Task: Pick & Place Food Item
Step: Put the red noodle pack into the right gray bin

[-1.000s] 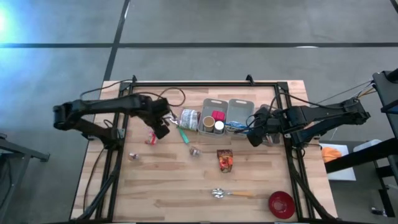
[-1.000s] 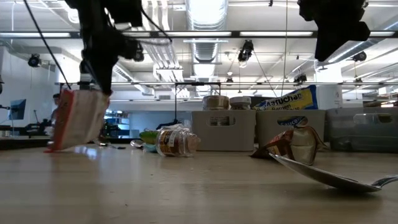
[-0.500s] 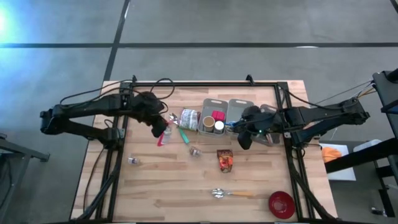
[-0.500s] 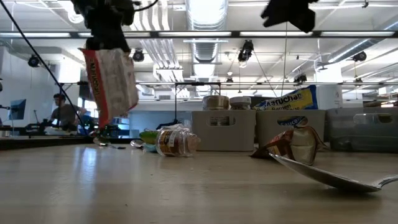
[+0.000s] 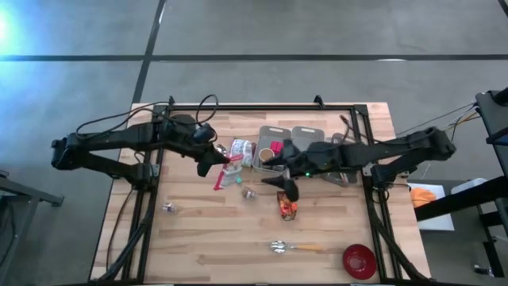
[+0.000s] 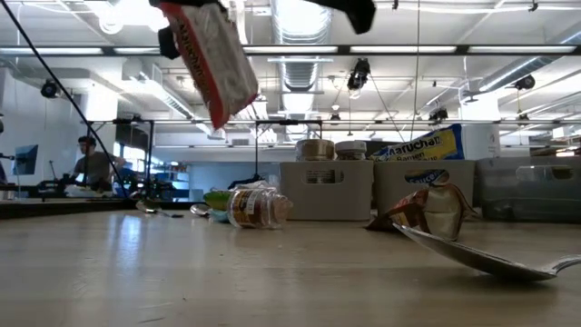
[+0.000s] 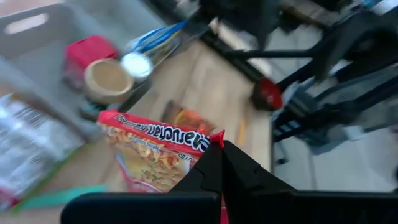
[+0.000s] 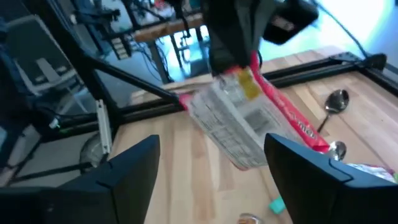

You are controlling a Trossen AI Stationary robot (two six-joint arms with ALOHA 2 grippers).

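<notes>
A red-edged instant noodle packet [image 5: 224,173] hangs in the air over the table's middle left, with my left gripper [image 5: 211,161] shut on it. The low view shows the packet [image 6: 213,59] high above the wood, tilted. My right gripper [image 5: 279,179] stands open to the packet's right, in front of the grey bins. Its two fingers [image 8: 134,168] frame the packet [image 8: 249,124] from a short way off and touch nothing. My left gripper pinches the packet's red sealed end [image 7: 214,140] between its two shut fingers, at a corner of that edge. The fingers slant down from the table's left. The packet is lifted clear of the table and hangs tilted, its free end [image 6: 218,113] lowest.
Two grey bins [image 5: 305,133] with jars and a blue pouch stand at the back centre, a tipped jar [image 5: 242,151] lying beside them. A crumpled wrapper [image 5: 286,205], a spoon [image 5: 294,248], a red bowl [image 5: 359,260] and small scraps [image 5: 169,208] lie on the wood.
My left gripper has risen and gone toward the table's right with the packet, which has been lifted from near the table to high above it and now tilts. My right gripper has left the bins, gone toward the table's left and the packet, levelled out and opened.
</notes>
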